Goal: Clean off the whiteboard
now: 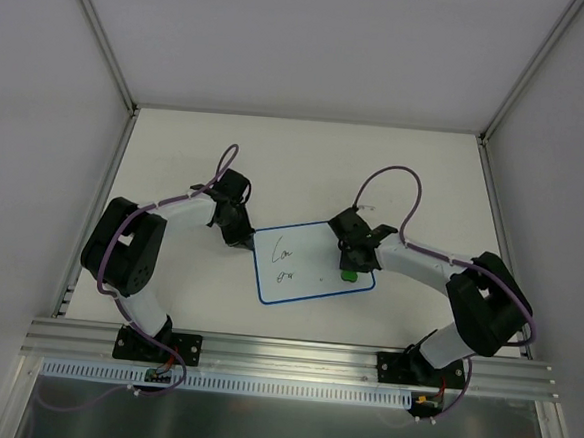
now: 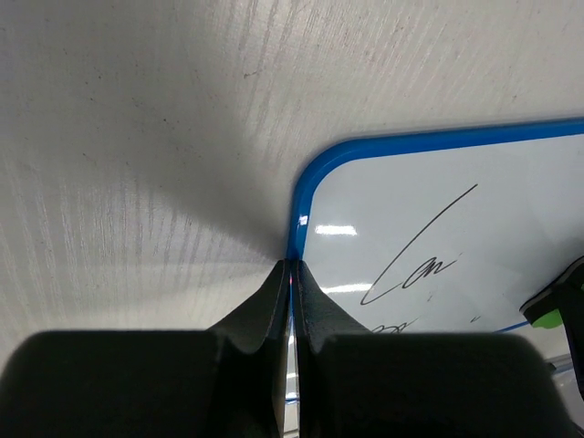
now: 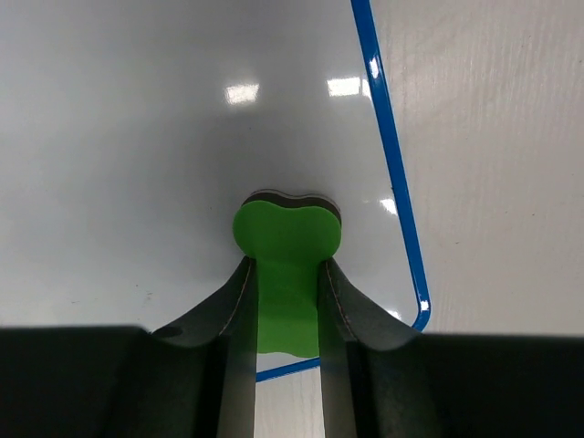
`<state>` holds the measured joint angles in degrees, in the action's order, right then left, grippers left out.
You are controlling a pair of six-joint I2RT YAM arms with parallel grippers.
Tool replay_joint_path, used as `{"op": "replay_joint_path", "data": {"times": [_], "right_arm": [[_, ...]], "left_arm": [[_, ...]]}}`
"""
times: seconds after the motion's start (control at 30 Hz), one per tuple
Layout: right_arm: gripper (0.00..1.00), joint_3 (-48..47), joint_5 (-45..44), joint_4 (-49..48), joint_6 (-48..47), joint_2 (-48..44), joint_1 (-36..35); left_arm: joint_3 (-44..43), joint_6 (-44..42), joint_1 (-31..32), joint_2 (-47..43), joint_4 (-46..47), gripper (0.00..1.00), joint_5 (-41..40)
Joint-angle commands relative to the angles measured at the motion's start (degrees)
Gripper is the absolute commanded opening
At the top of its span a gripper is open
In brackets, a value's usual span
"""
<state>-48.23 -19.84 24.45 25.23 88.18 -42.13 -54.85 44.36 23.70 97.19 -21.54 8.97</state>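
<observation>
The whiteboard (image 1: 309,267) lies flat on the table, white with a thin blue border, and bears dark scribbles on its left half (image 2: 415,265). My left gripper (image 1: 239,237) is shut on the board's blue left edge (image 2: 294,260). My right gripper (image 1: 350,268) is shut on the green eraser (image 3: 286,265), which is pressed on the board's right part near the near right corner (image 3: 415,315). The eraser also shows as a green spot in the top view (image 1: 349,276) and at the right edge of the left wrist view (image 2: 550,317).
The white table (image 1: 176,151) is walled by white panels with metal posts at the back corners. An aluminium rail (image 1: 283,354) runs along the near edge, bearing both arm bases. Purple cables loop over both arms.
</observation>
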Motion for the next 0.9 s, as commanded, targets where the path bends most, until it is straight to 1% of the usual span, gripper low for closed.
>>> {"op": "replay_joint_path", "data": {"times": [0.0, 0.13, 0.33, 0.43, 0.5, 0.57, 0.6, 0.7, 0.73, 0.8, 0.83, 0.87], "right_arm": [[0.0, -0.54, -1.88, 4.57, -1.06, 3.04, -2.77], [0.0, -4.23, 6.18, -1.32, -3.08, 7.26, -8.05], [0.0, -12.32, 13.15, -5.2, -6.77, 15.43, -16.3], [0.0, -14.0, 15.88, -6.25, -7.48, 17.02, -17.11], [0.0, -13.04, 14.22, -6.25, -7.65, 16.76, -16.76], [0.0, -11.28, 12.03, -6.17, -6.87, 15.18, -14.92], [0.0, -9.01, 11.32, -6.08, -6.34, 14.48, -13.95], [0.0, -4.35, 6.84, -4.68, -4.15, 10.18, -7.29], [0.0, -3.9, 5.35, -3.63, -3.71, 9.3, -6.13], [0.0, -4.5, -0.62, 1.11, -3.35, 7.8, -4.72], [0.0, -6.25, -4.3, 2.7, -3.44, 7.79, -4.37], [0.0, -7.4, -5.55, 3.93, -3.44, 8.49, -4.36]], "left_arm": [[1.06, -0.24, -1.29, 1.78, -1.93, 0.0, -3.79], [0.54, 0.2, -1.29, 1.78, -1.84, 0.0, -3.09], [0.27, 1.17, -1.29, 1.86, -1.66, 0.0, -2.29], [0.27, 1.52, -1.38, 1.95, -1.58, 0.0, -2.12], [0.36, 1.43, -1.29, 1.69, -1.58, 0.0, -2.12], [0.53, 1.35, -1.29, 1.43, -1.58, 0.0, -2.47], [0.53, 1.26, -1.29, 1.17, -1.58, 0.0, -2.47], [0.8, 0.82, -1.29, 1.16, -1.58, 0.0, -2.47], [0.8, 0.64, -1.29, 1.25, -1.49, 0.0, -2.38], [0.97, 0.64, -1.29, 1.51, -1.49, 0.0, -2.03], [1.15, 0.64, -1.29, 1.51, -1.57, 0.0, -1.85], [1.15, 0.73, -1.29, 1.51, -1.49, 0.0, -1.68]]}}
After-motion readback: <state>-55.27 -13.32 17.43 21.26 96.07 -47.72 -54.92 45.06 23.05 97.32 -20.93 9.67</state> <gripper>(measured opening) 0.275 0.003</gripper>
